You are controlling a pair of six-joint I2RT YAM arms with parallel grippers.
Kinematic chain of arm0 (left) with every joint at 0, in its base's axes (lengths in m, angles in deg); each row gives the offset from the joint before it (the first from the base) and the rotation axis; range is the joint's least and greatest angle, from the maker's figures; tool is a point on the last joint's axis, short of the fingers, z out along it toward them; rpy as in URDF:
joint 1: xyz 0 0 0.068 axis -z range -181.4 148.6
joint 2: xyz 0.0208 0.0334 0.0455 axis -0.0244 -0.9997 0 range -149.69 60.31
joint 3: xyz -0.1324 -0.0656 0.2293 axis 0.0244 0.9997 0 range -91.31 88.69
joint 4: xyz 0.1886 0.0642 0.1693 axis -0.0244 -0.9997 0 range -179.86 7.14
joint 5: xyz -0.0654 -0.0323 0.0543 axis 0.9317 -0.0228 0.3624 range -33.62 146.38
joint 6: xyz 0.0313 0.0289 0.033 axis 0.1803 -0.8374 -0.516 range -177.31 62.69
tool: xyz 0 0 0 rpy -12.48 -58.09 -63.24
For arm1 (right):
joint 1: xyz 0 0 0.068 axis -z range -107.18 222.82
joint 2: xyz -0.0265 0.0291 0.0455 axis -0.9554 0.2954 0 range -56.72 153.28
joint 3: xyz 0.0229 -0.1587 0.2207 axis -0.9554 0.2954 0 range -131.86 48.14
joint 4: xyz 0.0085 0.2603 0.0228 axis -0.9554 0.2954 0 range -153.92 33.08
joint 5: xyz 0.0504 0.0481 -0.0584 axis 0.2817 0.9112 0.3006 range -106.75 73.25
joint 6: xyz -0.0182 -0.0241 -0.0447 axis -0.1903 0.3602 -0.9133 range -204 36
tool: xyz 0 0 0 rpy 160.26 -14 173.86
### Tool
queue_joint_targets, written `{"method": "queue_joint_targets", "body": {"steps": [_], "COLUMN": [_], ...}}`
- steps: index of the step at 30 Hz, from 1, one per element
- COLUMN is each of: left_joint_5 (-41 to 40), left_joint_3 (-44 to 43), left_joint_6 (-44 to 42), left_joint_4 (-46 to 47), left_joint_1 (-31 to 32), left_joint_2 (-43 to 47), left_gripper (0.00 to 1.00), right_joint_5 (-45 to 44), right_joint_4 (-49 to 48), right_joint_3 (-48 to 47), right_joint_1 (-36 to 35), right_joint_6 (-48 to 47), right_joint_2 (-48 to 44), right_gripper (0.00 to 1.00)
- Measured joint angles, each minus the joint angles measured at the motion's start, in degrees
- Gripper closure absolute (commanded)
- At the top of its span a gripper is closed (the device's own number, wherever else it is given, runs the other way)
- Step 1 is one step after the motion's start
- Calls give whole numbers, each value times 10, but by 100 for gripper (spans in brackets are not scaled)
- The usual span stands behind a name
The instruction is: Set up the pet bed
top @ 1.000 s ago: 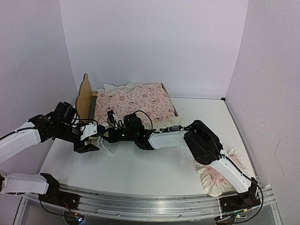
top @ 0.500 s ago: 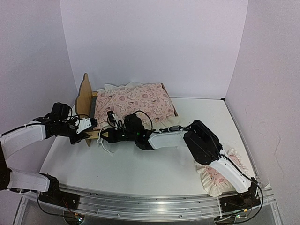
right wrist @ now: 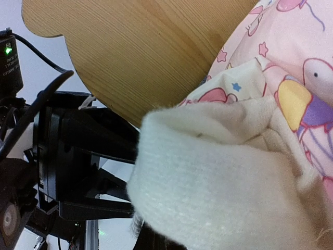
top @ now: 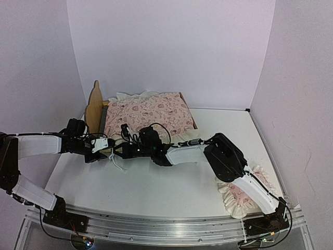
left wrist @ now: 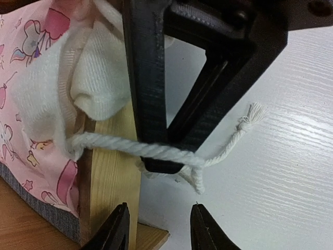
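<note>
The pet bed [top: 95,105] stands at the back left, its plywood headboard [right wrist: 145,57] upright, with the pink heart-print cushion [top: 148,112] lying in it. My right gripper [top: 120,151] is at the bed's near left corner, shut on a white cord [right wrist: 218,192]; its fingers [left wrist: 208,78] show black in the left wrist view. The cord [left wrist: 156,151] hangs across them beside the bed's wooden corner post [left wrist: 109,177]. My left gripper [left wrist: 158,229] is open just short of that cord, nothing between its tips, one tip by the post. Seen from above, the left gripper [top: 105,147] nearly meets the right one.
A small pink ruffled pillow [top: 240,197] lies at the front right, partly under the right arm's lower links. The right arm stretches across the middle of the white table [top: 156,192]. Walls close in on the left, back and right.
My left gripper has moved lower beside the bed's near corner and the right gripper, its jaws narrower than before. The right gripper and bed have stayed put.
</note>
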Motion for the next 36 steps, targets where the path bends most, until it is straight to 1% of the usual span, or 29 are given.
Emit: {"method": "queue_joint_targets", "body": {"steps": [5,10,15,19,24,28,30,32,36], "left_joint_5": [23,36,47,62,72,79,80,84,94], "left_joint_3": [0,0,2,6,6,6,6,6,6], "left_joint_6": [-1,2,-4,-15,-29,-45,-50,-53,-59], "left_joint_4": [20,58,90,105,109,107,106,104,101], "left_joint_1": [0,0,0,-2,-5,-7,-8,-9,-10], "left_joint_2": [0,-12,-21,-24,-30,-35,-36,-37,-42], "left_gripper": [62,65,65,70,69,71,75,81,99], "right_joint_5": [1,3,7,14,16,16,16,16,16], "right_joint_4": [0,0,-3,-5,-8,-5,-5,-4,-2], "right_joint_3": [0,-1,-12,-16,-22,-30,-36,-38,-41], "right_joint_1": [0,0,0,2,4,4,4,4,5], "right_joint_6": [1,5,8,8,10,10,10,10,10], "right_joint_2": [0,0,9,13,17,23,28,28,29], "right_gripper": [100,100,100,100,100,100,100,100,100]}}
